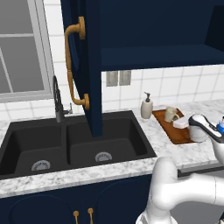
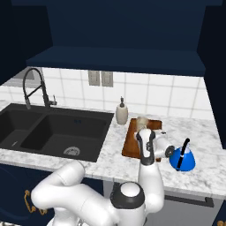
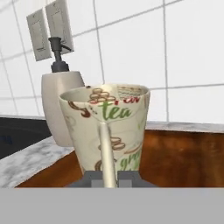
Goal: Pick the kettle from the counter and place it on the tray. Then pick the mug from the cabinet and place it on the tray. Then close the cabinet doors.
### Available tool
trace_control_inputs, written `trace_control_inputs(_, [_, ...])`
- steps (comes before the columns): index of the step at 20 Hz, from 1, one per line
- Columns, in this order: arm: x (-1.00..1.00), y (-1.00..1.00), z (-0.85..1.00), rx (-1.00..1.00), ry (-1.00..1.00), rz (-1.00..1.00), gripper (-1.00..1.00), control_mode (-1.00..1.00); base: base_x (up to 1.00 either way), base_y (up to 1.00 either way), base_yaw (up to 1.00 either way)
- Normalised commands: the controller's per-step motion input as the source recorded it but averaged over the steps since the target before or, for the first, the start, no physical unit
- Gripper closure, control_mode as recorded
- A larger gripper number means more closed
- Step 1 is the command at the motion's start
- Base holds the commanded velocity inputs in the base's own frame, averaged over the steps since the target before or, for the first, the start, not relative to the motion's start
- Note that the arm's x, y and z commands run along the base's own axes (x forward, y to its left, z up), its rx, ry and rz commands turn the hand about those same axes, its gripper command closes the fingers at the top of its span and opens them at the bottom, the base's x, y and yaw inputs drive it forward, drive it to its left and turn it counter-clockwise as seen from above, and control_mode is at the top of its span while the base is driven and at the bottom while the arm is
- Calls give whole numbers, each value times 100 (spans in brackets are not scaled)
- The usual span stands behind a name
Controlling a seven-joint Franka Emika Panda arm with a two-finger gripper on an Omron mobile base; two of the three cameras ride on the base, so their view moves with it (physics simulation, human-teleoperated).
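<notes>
Mug (image 3: 107, 127) upright on far end of tray (image 3: 183, 157), loop handle pinched between closed tips of hand (image 3: 110, 177); not yet let go. Soap bottle (image 3: 59, 105) just behind, on left. Kettle (image 2: 182, 160) apparently on counter (image 2: 198, 176) just right of tray, though hard to judge past the arm; if so, still to be moved. Cabinet (image 1: 162, 54) shelf bare, cabinet doors (image 1: 89, 65) wide open, closing still ahead.

Cream soap bottle (image 1: 146, 107) (pump top) stands by the black sink (image 1: 70, 144); faucet (image 1: 57, 99) behind it.
</notes>
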Motion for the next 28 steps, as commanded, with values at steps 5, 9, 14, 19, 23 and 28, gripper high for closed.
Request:
trace_control_inputs(5, [17,-16,-23,5,-5,13,-100,-100,0,0,0])
trace_control_inputs(9, [-5,0,6,0,-15,2,-100,-100,0,0,0])
trace_control_inputs(14, [-19,1,44,0,-10,0,-100,-100,0,0,0])
trace_control_inputs(19, [-41,1,85,-1,-10,0,-100,-100,0,0,0])
trace_control_inputs(23, [-43,17,100,-5,-1,-1,-100,-100,0,0,0])
trace_control_inputs(28, [-38,33,90,-5,17,-12,-100,-100,0,0,0])
